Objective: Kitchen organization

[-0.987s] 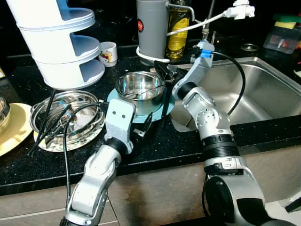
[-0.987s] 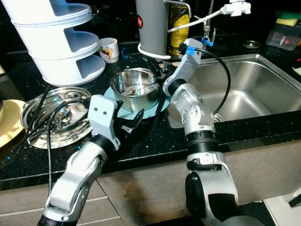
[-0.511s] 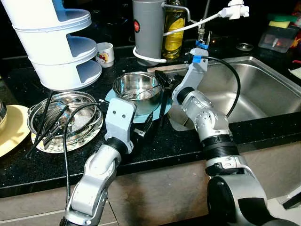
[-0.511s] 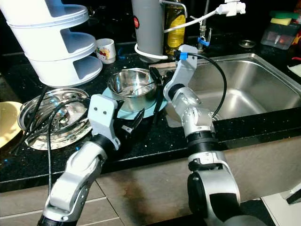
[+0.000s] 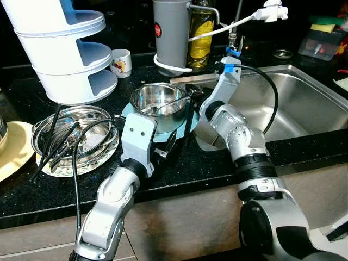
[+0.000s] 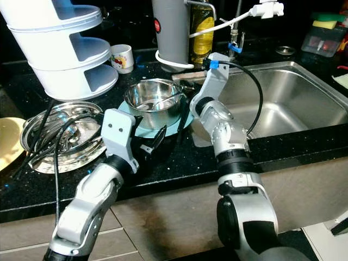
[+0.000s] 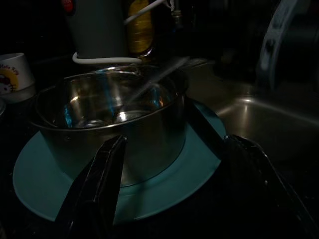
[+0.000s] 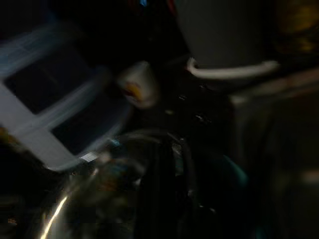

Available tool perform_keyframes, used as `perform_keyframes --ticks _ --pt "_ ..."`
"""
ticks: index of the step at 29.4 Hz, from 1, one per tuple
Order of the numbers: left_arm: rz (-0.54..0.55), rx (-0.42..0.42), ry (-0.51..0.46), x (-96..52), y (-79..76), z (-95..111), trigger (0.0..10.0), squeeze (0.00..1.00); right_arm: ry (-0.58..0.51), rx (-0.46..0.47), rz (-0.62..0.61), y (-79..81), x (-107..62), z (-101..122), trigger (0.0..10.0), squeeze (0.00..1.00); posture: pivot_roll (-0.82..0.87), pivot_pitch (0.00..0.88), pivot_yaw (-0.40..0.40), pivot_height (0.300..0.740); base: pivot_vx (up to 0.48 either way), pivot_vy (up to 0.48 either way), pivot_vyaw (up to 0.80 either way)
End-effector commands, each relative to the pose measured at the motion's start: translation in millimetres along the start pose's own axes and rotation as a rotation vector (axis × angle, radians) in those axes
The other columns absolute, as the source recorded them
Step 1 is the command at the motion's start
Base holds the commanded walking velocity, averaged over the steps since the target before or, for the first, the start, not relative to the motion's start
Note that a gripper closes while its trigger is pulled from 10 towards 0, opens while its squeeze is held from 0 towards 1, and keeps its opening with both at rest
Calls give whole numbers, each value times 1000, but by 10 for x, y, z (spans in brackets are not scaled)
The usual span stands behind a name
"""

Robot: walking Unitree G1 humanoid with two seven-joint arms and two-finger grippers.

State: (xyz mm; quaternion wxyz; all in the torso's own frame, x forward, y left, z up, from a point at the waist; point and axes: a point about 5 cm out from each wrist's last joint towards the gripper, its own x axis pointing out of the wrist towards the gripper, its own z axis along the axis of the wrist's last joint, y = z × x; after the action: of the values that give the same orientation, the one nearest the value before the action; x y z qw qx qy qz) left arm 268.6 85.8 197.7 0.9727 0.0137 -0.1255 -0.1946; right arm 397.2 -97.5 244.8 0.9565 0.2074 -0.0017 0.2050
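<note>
Steel bowl [image 5: 160, 100] on teal plate [image 7: 189, 164], left gripper [image 7: 172, 186] fingers spread wide just before it, right gripper [image 5: 191, 97] at its rim, finger state unclear

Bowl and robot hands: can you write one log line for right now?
bowl: on teal plate | left gripper: open, near bowl | right gripper: at bowl's rim | spoon: in bowl

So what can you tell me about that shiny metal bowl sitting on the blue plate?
The metal bowl looks like polished steel, round, with straight sides and a thin rolled rim. It stands upright in the middle of a light blue plate on the black counter. A thin metal utensil lies inside and leans out over the rim on the sink side. The left gripper sits low in front of it, fingers open. The right gripper is at its sink-side rim.
</note>
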Motion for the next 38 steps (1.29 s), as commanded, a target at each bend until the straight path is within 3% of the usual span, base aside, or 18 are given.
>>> perform_keyframes --ticks 1,10,12,15,16,18,21,24,28,29,31,35,36,38 --pt "-5 4 6 19 5 -3 10000 0 20 1 -14 -21 -2 -9 0 0 14 0 17 740 0 0 0" --pt "-14 0 4 37 -9 -7 10000 0 -80 105 40 0 -24 147 0 0 10 0 18 740 0 0 0" --pt "-18 -1 1 47 -16 3 10000 0 -162 152 78 16 -51 267 0 0 11 0 18 740 0 0 0" --pt "-28 -11 -14 67 -25 41 10000 0 -310 301 148 0 -135 528 0 0 11 0 19 740 0 0 0" --pt "-33 -19 -22 80 -30 61 10000 0 -374 359 154 -63 -180 659 0 0 9 0 21 740 0 0 0" --pt "-37 -22 -24 83 -33 66 10000 0 -395 358 133 -115 -196 703 0 0 7 0 24 740 0 0 0" --pt "-48 -27 -25 83 -53 71 10000 0 -465 310 -15 -380 -270 848 0 0 6 0 25 740 0 0 0" --pt "-50 -29 -25 80 -60 71 10000 0 -490 287 -85 -495 -312 904 0 0 8 0 24 740 0 0 0" --pt "-51 -32 -25 73 -67 81 10000 0 -431 -16 -296 -707 -388 961 0 0 11 0 24 740 0 0 0" --pt "-51 -32 -23 69 -66 82 10000 0 -361 -185 -349 -726 -375 931 0 0 11 0 24 740 0 0 0" --pt "-51 -32 -21 66 -67 82 10000 0 -247 -397 -396 -747 -347 843 0 0 11 0 24 740 0 0 0" --pt "-55 -34 -22 59 -70 90 10000 0 -110 -504 -349 -690 -268 640 0 0 11 0 24 740 0 0 0" --pt "-59 -34 -22 57 -77 97 10000 0 27 -584 -230 -569 -185 373 0 0 13 0 23 740 0 0 0" --pt "-62 -35 -20 46 -79 101 10000 0 153 -658 -147 -498 -151 118 0 0 13 0 22 740 0 0 0"
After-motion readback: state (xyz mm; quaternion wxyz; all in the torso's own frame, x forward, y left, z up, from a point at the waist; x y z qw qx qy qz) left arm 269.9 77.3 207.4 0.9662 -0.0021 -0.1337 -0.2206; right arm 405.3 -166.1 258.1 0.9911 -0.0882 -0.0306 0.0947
